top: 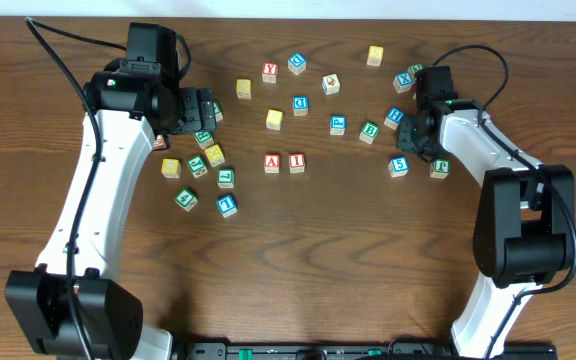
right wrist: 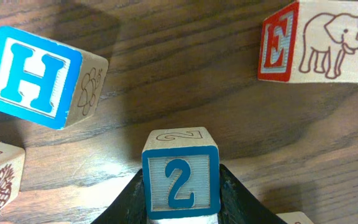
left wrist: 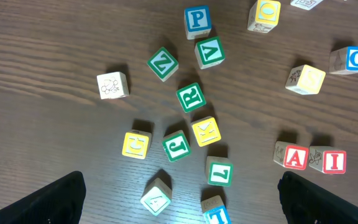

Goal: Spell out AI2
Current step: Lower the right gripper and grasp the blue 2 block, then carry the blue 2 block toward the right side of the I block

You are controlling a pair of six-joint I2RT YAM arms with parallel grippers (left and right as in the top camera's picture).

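The red A block (top: pixel 272 162) and the red I block (top: pixel 296 162) stand side by side on the table, A on the left. The left wrist view shows them too, A (left wrist: pixel 296 157) and I (left wrist: pixel 333 160). My right gripper (right wrist: pixel 181 190) is closing on a blue 2 block (right wrist: pixel 180 177), still on the table. In the overhead view this gripper (top: pixel 417 127) is at the right, well away from A and I, and hides the 2 block. My left gripper (left wrist: pixel 179 208) is open and empty, above the left cluster of blocks (top: pixel 196 112).
A blue H block (right wrist: pixel 33 78) and a red E block with an elephant (right wrist: pixel 316 42) lie close ahead of the right gripper. Several loose blocks lie under the left gripper, among them a green L (left wrist: pixel 219 172) and a yellow K (left wrist: pixel 205 131). More blocks are scattered across the far table.
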